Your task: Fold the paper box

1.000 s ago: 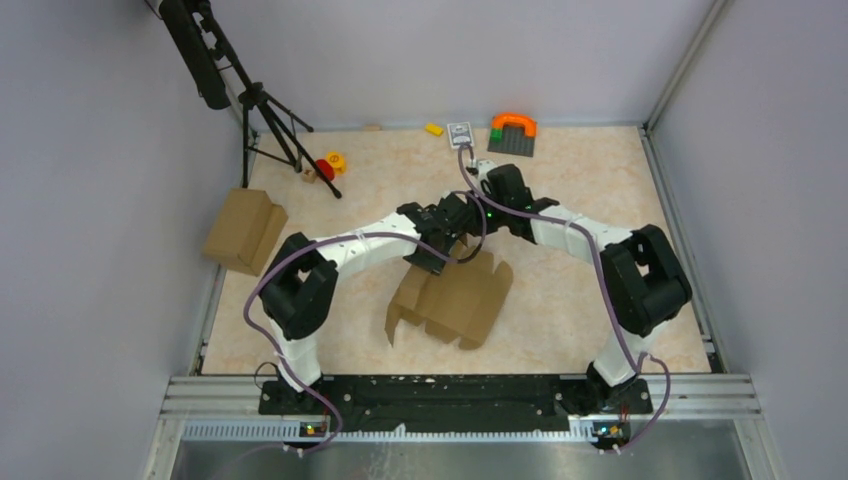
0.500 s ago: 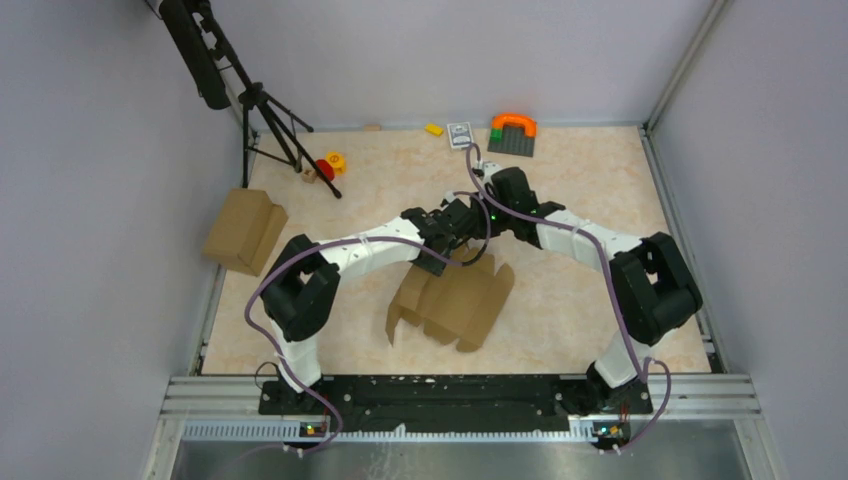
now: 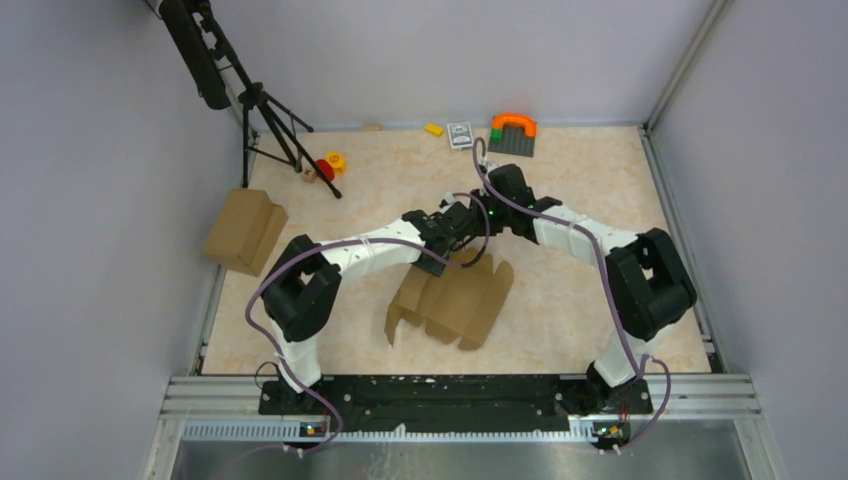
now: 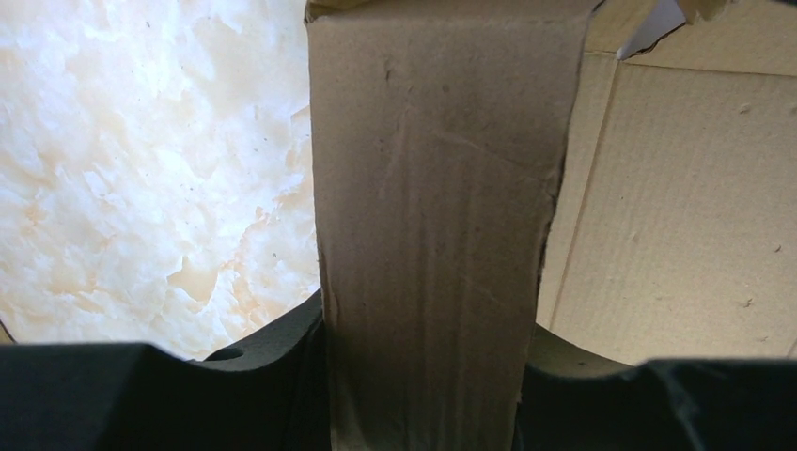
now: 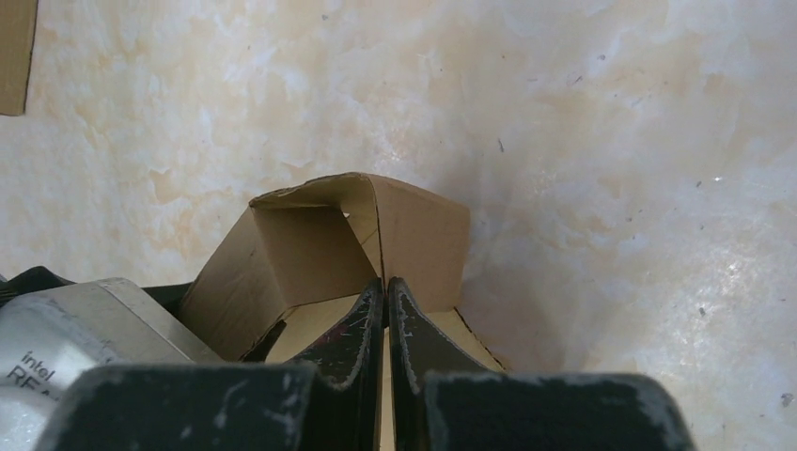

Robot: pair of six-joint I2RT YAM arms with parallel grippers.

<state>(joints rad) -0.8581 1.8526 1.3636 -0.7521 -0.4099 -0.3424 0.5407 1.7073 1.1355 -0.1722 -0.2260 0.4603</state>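
The paper box (image 3: pixel 455 300) lies mid-table, a brown cardboard sheet with some flaps raised. My left gripper (image 3: pixel 447 252) is at its far left corner. In the left wrist view a cardboard flap (image 4: pixel 432 207) fills the gap between the black fingers (image 4: pixel 273 376) of that gripper (image 4: pixel 423 376), and both touch its edges. My right gripper (image 3: pixel 478 238) comes in from the far side. In the right wrist view it (image 5: pixel 386 282) is shut on the thin edge of an upright flap, pinched between its tips.
A bulkier brown carton (image 3: pixel 243 230) sits at the left edge. A black tripod (image 3: pixel 265 110) stands at the back left, with red and yellow toys (image 3: pixel 328 165) beside it. A yellow block (image 3: pixel 434 129), a card (image 3: pixel 459 134) and an orange-and-green piece (image 3: pixel 512 133) lie along the back wall.
My left gripper has shifted a little toward the far right with the flap. My right arm has adjusted slightly and its gripper stays over the box's far edge. The box has barely moved.
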